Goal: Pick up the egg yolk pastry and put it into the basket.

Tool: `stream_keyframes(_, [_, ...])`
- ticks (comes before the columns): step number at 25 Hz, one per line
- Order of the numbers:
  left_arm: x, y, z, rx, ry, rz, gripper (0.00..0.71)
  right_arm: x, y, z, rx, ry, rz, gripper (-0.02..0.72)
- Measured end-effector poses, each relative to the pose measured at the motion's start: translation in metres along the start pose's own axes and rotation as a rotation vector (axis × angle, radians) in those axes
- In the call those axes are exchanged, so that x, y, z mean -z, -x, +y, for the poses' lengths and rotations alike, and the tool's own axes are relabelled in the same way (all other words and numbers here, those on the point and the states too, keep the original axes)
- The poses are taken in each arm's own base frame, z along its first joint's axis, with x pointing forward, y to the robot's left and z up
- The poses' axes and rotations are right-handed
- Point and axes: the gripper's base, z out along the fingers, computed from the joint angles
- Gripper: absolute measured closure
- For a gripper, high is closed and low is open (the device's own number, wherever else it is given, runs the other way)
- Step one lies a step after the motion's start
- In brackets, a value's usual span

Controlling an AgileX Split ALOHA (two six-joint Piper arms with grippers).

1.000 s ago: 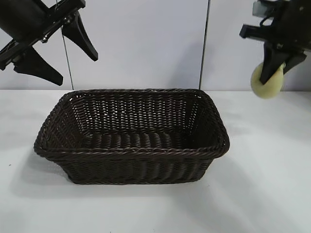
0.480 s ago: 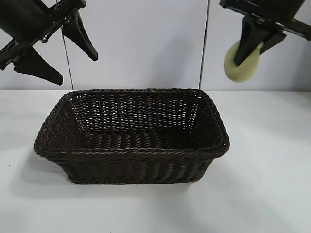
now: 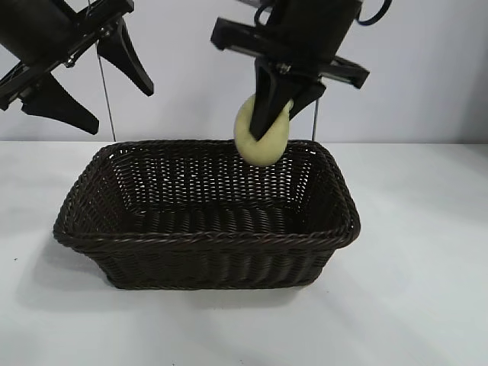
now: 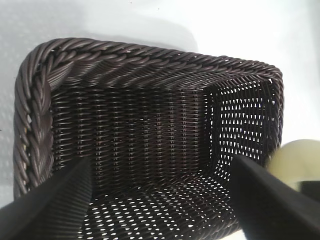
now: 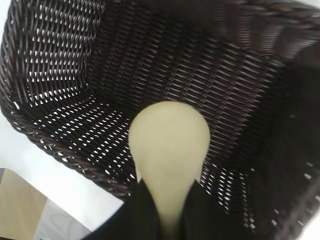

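The dark brown wicker basket (image 3: 206,240) stands in the middle of the white table. My right gripper (image 3: 267,130) is shut on the pale yellow egg yolk pastry (image 3: 261,141) and holds it in the air above the basket's back right part. In the right wrist view the pastry (image 5: 169,145) is squeezed between the black fingers (image 5: 135,210), with the basket's inside (image 5: 150,65) below it. My left gripper (image 3: 95,84) is open and empty, high at the upper left above the basket's left end. In the left wrist view the basket (image 4: 150,130) lies below, with the pastry (image 4: 297,162) at the edge.
White table surface (image 3: 427,267) lies all round the basket. A white wall with a thin vertical seam (image 3: 105,99) stands behind. The basket holds nothing inside.
My right gripper has carried the pastry leftward from the far right, and a little lower, to above the basket. The left arm has not moved.
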Motion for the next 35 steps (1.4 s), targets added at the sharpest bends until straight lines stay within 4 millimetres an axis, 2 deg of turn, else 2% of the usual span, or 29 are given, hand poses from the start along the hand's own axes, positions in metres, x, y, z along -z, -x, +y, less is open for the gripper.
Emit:
stream_keyframes(3, [0.0, 0.0, 0.0, 0.0, 0.0, 0.0, 0.158, -0.005, 0.0001, -0.0014, -0.003, -0.001, 0.008, 0.668])
stream_keyframes(6, [0.0, 0.0, 0.0, 0.0, 0.0, 0.0, 0.158, -0.0056, 0.0001, -0.0015, -0.004, -0.001, 0.008, 0.615])
stream_keyframes(9, [0.0, 0.0, 0.0, 0.0, 0.0, 0.0, 0.158, -0.0056, 0.0, -0.0014, -0.005, -0.001, 0.009, 0.48])
stream_keyframes(13, [0.0, 0.0, 0.0, 0.0, 0.0, 0.0, 0.158, -0.0056, -0.0007, -0.0014, -0.005, 0.0, 0.018, 0.232])
stream_keyframes(15, [0.0, 0.0, 0.0, 0.0, 0.0, 0.0, 0.158, -0.0056, -0.0013, -0.0013, -0.005, 0.0, 0.024, 0.162])
stream_keyframes(21, [0.0, 0.0, 0.0, 0.0, 0.0, 0.0, 0.158, -0.0055, -0.0032, -0.0012, -0.005, 0.002, 0.044, 0.126])
stream_keyframes(35, [0.0, 0.0, 0.0, 0.0, 0.0, 0.0, 0.158, -0.004, -0.0038, -0.0006, -0.005, 0.004, 0.048, 0.125])
